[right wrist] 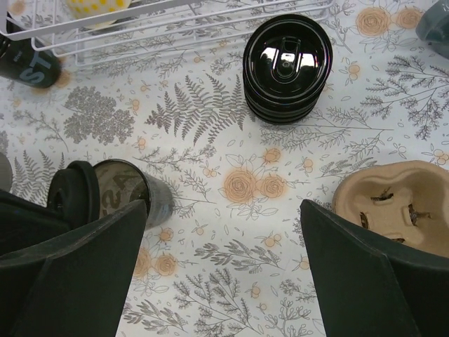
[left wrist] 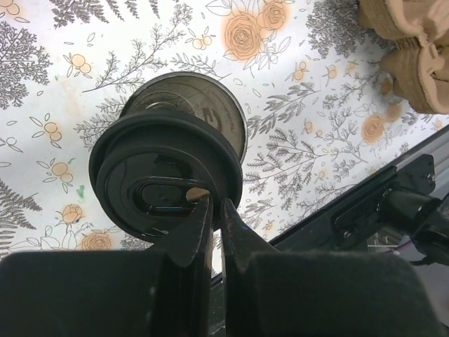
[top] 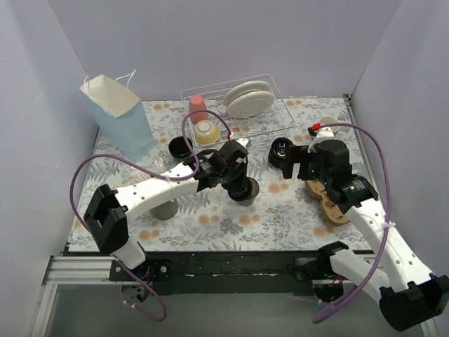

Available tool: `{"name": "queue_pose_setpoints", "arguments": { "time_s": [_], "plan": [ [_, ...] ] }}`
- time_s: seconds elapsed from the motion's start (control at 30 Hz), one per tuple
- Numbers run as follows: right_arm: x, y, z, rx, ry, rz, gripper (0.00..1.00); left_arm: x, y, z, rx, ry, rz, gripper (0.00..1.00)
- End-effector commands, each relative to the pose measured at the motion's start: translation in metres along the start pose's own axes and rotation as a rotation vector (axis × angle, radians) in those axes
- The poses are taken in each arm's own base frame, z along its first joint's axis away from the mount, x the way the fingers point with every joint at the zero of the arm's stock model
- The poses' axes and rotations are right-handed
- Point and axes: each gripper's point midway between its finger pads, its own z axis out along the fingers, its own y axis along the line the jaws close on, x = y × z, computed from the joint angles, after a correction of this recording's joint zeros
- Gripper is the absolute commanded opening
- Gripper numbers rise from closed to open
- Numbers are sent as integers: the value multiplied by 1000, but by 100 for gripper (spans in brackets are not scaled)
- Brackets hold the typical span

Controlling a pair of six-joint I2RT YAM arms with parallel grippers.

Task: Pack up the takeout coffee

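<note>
— Near the tabletop's [right wrist: 210,140] middle, what's gripped?
— Left jaws pinch a black lid's [left wrist: 165,186] rim, beside the open cup [left wrist: 189,98]. Right jaws gape over open tabletop, pulp carrier [right wrist: 393,200] alongside.

Pale lavender walls [top: 210,42] on three sides; floral-print tablecloth [top: 210,225]; black rail [top: 231,267] along near edge.

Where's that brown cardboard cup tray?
Top view: the cardboard tray lies on the table's right side, partly under the right arm, right of the black cup.
</note>
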Motion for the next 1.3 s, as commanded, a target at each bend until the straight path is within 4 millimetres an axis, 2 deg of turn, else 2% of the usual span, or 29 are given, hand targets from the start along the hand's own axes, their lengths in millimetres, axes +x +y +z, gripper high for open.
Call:
{"name": "queue_pose_setpoints", "arguments": {
  "time_s": [0.0,0.37,0.53,0.67,1.27],
  "plan": [
    [-17,10,-8,-47,-61,0,98,-18,-9,-4,-15,-27,-30,0],
    [-10,10,-9,-56,-62,-3,98,-20,-4,12,-92,12,-14,0],
    [-4,10,-6,-65,-52,-4,98,-28,-12,6,-98,9,-8,0],
    [0,7,-5,-53,-49,-5,98,-26,-12,5,-141,32,8,0],
    [3,-3,-10,-5,-60,-16,98,-21,-23,23,-184,84,50,0]
  ]
}}
